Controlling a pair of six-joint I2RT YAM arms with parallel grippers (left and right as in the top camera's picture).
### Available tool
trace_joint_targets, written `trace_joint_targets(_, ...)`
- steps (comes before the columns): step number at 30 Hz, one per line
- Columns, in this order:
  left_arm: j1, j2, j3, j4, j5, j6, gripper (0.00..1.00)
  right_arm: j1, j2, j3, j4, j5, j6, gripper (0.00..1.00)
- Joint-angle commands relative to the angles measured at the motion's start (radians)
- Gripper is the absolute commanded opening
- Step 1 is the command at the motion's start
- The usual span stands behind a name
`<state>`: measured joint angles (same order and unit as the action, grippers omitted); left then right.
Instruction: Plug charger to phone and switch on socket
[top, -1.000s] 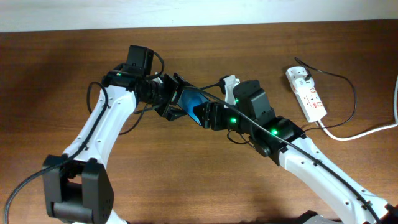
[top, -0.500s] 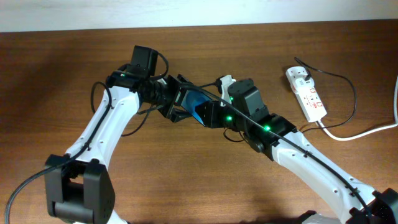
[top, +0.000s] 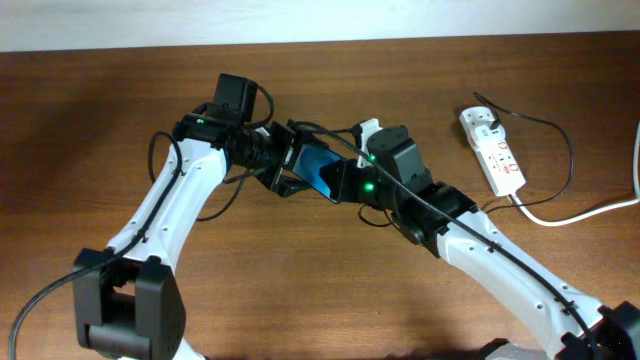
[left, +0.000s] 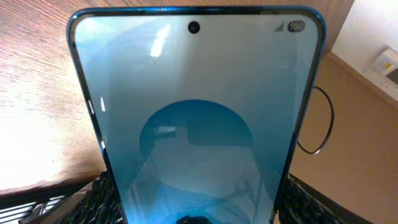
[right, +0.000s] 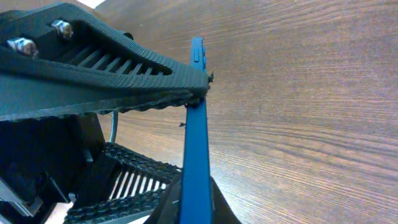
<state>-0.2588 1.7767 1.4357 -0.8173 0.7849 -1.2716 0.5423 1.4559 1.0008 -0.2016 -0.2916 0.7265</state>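
Left jaws: grasping the phone (left: 199, 124) across its width, one ribbed pad (left: 93, 196) on each long edge, at the end nearest my left wrist. The left gripper (top: 298, 162) hangs over the middle of the table (top: 100, 100), somewhat toward the far edge. The phone is off the wood, screen lit blue.

Right jaws: clenched. The right gripper (top: 342, 182) sits at the phone's other end. In the right wrist view the phone shows edge-on and my upper finger (right: 112, 68) meets its thin side. Whether anything is pinched there, cannot tell.

Axis: the phone's long axis runs far-left to near-right, from left gripper to right gripper. The camera hole (left: 194, 27) is at the end facing my left palm. I judge the charging port is at the opposite end, toward the right gripper and hidden.

Writing: "100" (left: 296, 26) beside signal bars at the screen's top corner. No brand name legible.

Charger: the black cable (top: 570, 160) loops on the table toward the right edge. Connector tip not found in any view. The right arm is the nearer one to it.

Farthest from the jaws: the socket (top: 492, 150), near the far right corner, long axis roughly far-to-near. Its white cord (top: 580, 212) leaves toward the right edge. Red markings too small to read; switch position, cannot tell.
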Motion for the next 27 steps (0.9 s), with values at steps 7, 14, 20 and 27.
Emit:
trace_joint_targets(7,-0.002,-0.002,0.020,0.002,0.034,-0.067,0.52,0.009,0.004,0.017,0.019,-0.076,-0.010,0.04)
trace_joint_targets(14,-0.002,-0.002,0.020,0.002,0.021,-0.052,0.99,0.007,0.003,0.017,0.018,-0.105,0.058,0.04)
trace_joint_targets(20,0.000,-0.002,0.020,0.002,0.023,0.029,0.99,0.006,-0.016,0.017,0.002,-0.124,0.177,0.04)
trace_joint_targets(27,0.039,-0.058,0.020,0.002,0.019,0.308,0.99,-0.079,-0.029,0.017,-0.156,-0.221,0.495,0.04)
